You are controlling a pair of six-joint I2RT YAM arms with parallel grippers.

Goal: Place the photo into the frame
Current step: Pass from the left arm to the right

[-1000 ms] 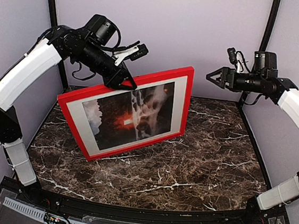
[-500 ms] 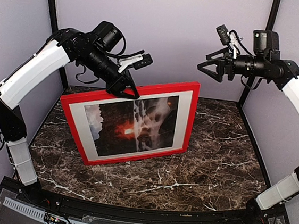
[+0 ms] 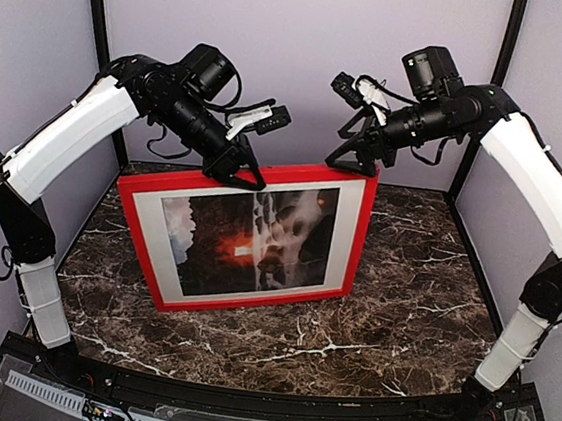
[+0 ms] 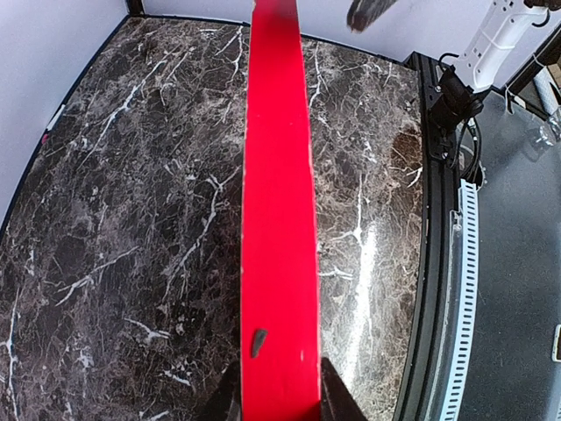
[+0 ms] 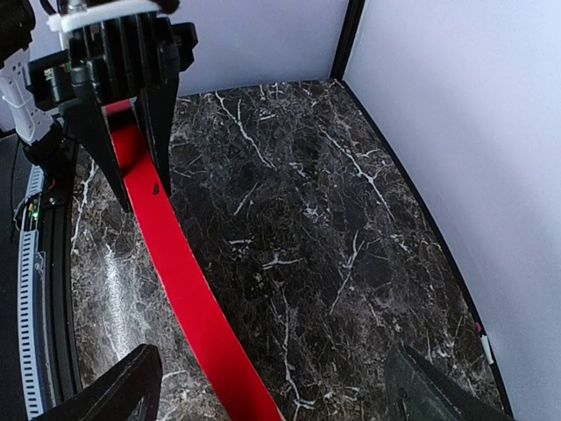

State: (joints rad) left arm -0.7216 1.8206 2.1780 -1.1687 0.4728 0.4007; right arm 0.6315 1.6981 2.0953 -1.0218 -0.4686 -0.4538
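So, red frame [image 3: 251, 301] standing up on the table [image 3: 390, 323], photo [image 3: 248, 237] inside
Left gripper [image 3: 243, 173] is clamped on the frame's top rail, holding it upright on its bottom edge. Photo faces front with a white border around it. Right gripper [image 3: 351, 163] is spread wide open over the top rail by the right corner, gripping nothing.

Frame [image 3: 361, 239]: bright red rails.
Photo [image 3: 248, 237]: dark ground, red-orange central glow, white streaks; left edge apparently bluish.
Mat [image 3: 343, 237]: white.
Table [image 3: 401, 314]: dark brown marble, white veining.
Walls [image 3: 309, 43]: pale lilac.
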